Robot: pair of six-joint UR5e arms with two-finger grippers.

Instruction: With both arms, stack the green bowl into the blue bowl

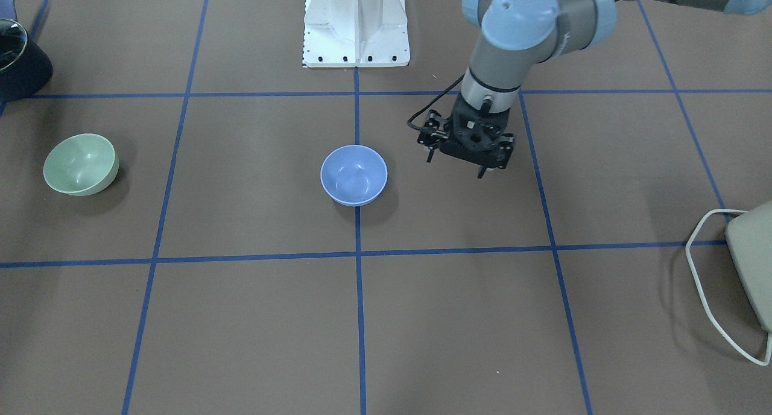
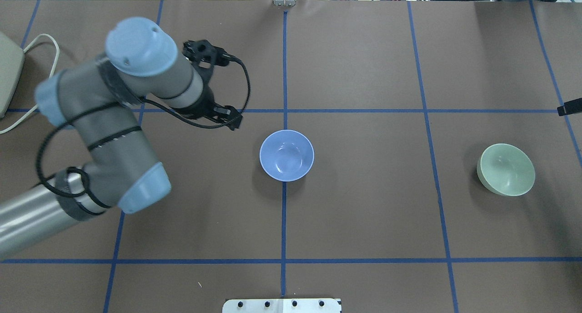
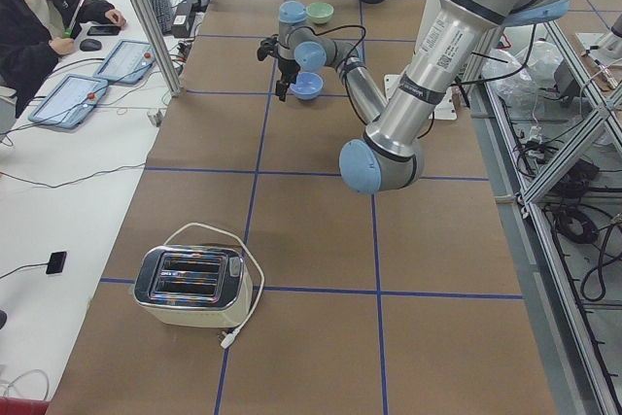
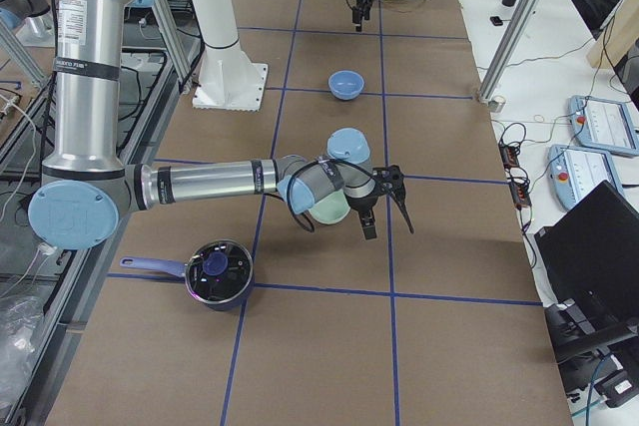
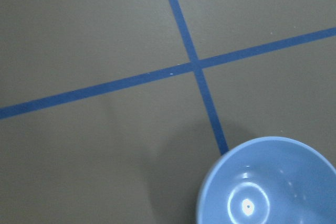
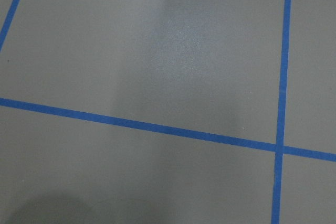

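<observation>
The blue bowl (image 1: 354, 175) stands upright on the middle grid line of the table; it also shows in the overhead view (image 2: 286, 155) and at the lower right of the left wrist view (image 5: 268, 182). The green bowl (image 1: 80, 163) sits far off on the robot's right side (image 2: 505, 169). My left gripper (image 1: 455, 166) is open and empty, pointing down well above the table beside the blue bowl, apart from it. My right gripper (image 4: 384, 202) hovers close beside the green bowl (image 4: 327, 212); it is open.
A dark pot (image 4: 218, 273) with a blue handle stands near the green bowl. A toaster (image 3: 192, 286) with a white cord sits at the table's left end. The white pedestal base (image 1: 356, 26) is at the robot's edge. An operator (image 3: 39, 17) sits beside the table.
</observation>
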